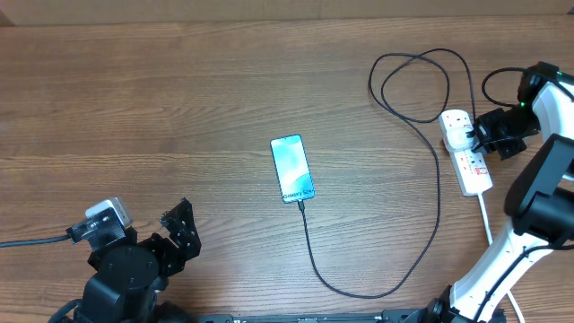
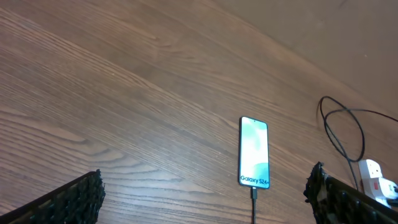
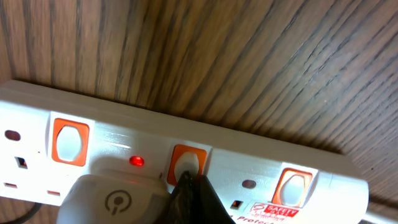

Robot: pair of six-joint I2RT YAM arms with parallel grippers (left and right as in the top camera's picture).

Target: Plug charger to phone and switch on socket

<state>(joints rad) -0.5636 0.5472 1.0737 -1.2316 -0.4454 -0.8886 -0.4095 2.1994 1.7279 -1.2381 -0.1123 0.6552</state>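
left gripper (image 1: 179, 231) spread wide, arm folded low, right gripper (image 1: 480, 135) pinched closed, arm extended forward

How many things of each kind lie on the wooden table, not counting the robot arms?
Slim smartphone with light blue screen: 1
Long thin black charger cable with white plug head: 1
White plastic power strip with thick white cord: 1
Total: 3

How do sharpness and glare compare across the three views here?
Overhead: even light, sharp throughout, the phone screen bright, not washed out. Left wrist: softer, the left end effector's fingers dark and blurred at the bottom corners. Right wrist: sheen on the white power strip, the shut right end effector a dark unfocused wedge.
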